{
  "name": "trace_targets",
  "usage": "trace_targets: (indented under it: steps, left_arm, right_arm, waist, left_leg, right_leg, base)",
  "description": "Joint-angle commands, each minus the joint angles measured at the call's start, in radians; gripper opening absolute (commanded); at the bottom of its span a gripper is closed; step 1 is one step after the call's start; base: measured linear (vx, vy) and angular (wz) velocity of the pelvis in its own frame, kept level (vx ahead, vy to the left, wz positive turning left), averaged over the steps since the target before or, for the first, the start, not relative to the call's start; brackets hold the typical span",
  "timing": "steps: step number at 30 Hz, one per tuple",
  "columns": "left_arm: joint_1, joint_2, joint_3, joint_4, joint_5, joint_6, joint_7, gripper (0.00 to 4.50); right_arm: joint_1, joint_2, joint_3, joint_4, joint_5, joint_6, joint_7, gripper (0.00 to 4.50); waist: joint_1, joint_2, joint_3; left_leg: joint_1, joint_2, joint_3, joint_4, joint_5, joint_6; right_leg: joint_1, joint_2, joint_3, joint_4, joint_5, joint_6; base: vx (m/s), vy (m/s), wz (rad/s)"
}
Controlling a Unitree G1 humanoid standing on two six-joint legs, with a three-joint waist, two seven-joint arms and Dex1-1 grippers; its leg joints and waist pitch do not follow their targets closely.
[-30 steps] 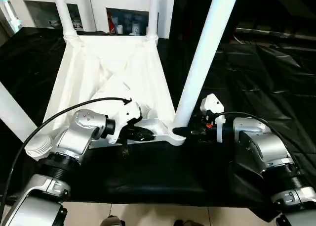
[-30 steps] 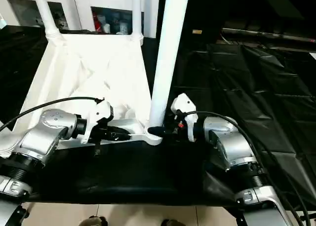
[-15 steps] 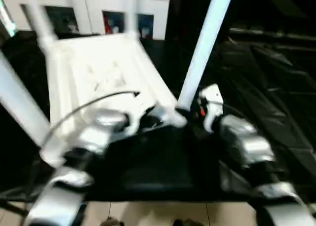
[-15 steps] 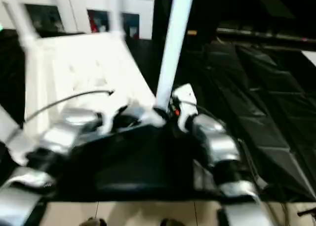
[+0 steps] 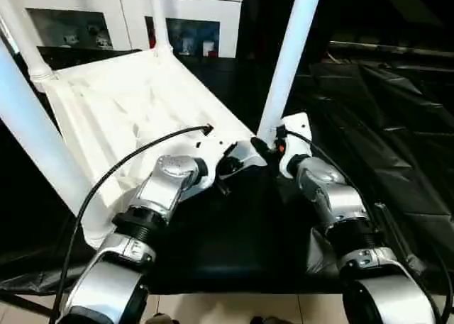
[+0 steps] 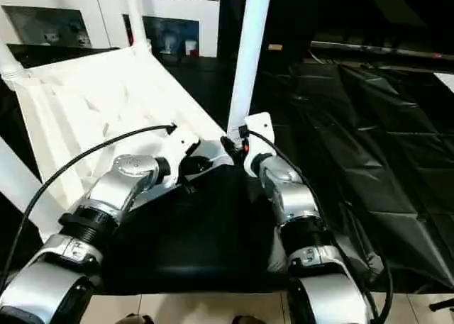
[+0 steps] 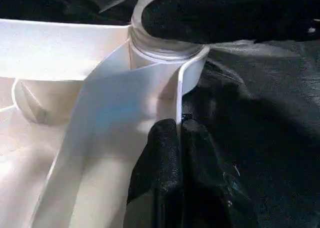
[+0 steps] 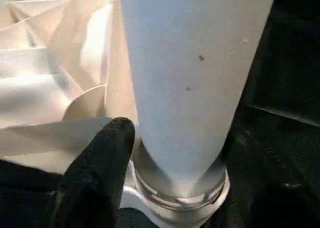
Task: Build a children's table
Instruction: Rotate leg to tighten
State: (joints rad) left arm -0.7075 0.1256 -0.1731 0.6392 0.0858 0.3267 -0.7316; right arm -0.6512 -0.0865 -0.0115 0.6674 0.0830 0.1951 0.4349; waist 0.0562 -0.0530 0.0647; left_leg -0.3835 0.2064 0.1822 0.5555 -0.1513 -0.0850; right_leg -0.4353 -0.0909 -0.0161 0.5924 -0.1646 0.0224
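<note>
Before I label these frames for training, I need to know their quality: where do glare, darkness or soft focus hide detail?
Left eye view: the tabletop glares, washing out its ribs; the black sheet swallows detail. Left wrist view: the left gripper's fingers merge into dark cloth. Right wrist view: the leg is very close and soft; one black finger is blurred.

Both silver forearms converge; left pincer (image 7: 177,138) pinched closed, right pincer (image 5: 264,148) spread.

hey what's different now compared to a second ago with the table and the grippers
The upturned tabletop has swung round on the black sheet; its gripped corner now points further away. The left gripper stays pinched on the tabletop's rim; the right gripper stays at the near leg. All four legs remain socketed.
</note>
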Motion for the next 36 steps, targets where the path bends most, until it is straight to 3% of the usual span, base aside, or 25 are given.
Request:
trace_targets:
  steps: [1, 8, 15, 20, 27, 36]
  left_arm:
    - [0.019, -0.007, -0.021, -0.004, -0.039, -0.038, -0.053, 0.00]
    - [0.047, 0.085, -0.038, -0.047, -0.067, -0.082, -0.234, 0.00]
    - [0.101, 0.184, -0.057, -0.144, -0.132, -0.098, -0.469, 0.00]
    - [0.122, 0.201, -0.060, -0.169, -0.146, -0.095, -0.504, 0.00]
    - [0.137, 0.196, -0.065, -0.193, -0.152, -0.086, -0.516, 0.00]
    - [0.141, 0.200, -0.057, -0.194, -0.140, -0.085, -0.499, 0.00]
  right_arm:
    - [0.044, 0.007, 0.094, -0.012, 0.032, 0.035, 0.183, 3.02]
    - [0.087, -0.137, 0.137, -0.127, 0.067, 0.039, 0.450, 3.02]
    - [0.132, -0.269, 0.172, -0.227, 0.081, 0.069, 0.649, 3.02]
    - [0.141, -0.285, 0.182, -0.229, 0.073, 0.063, 0.669, 3.02]
    - [0.145, -0.265, 0.185, -0.241, 0.089, 0.073, 0.674, 2.51]
    - [0.152, -0.266, 0.195, -0.232, 0.085, 0.067, 0.684, 2.42]
  waist:
    - [0.006, -0.009, -0.043]
    - [0.012, -0.013, -0.044]
    - [0.013, -0.013, -0.044]
    - [0.017, -0.012, -0.047]
    - [0.027, -0.015, -0.050]
    - [0.031, -0.017, -0.052]
  left_leg:
    - [0.007, 0.007, 0.002, -0.067, -0.327, 0.035]
    - [0.005, 0.012, 0.006, -0.064, -0.279, 0.070]
    - [0.008, 0.016, 0.005, -0.065, -0.292, 0.057]
    - [0.012, 0.016, 0.009, -0.061, -0.254, 0.063]
    - [0.012, 0.015, 0.011, -0.057, -0.221, 0.068]
    - [0.012, 0.013, 0.013, -0.051, -0.187, 0.082]
  right_leg:
    - [0.046, -0.023, 0.013, -0.082, -0.319, -0.137]
    - [0.050, -0.026, 0.013, -0.075, -0.262, -0.172]
    - [0.048, -0.029, 0.014, -0.072, -0.283, -0.185]
    - [0.048, -0.027, 0.015, -0.065, -0.211, -0.213]
    - [0.052, -0.028, 0.015, -0.059, -0.181, -0.217]
    - [0.056, -0.027, 0.015, -0.054, -0.144, -0.226]
  base:
    - [0.000, 0.000, 0.00]
    - [0.000, 0.000, 0.00]
    - [0.000, 0.000, 0.00]
    - [0.000, 0.000, 0.00]
    - [0.000, 0.000, 0.00]
    - [0.000, 0.000, 0.00]
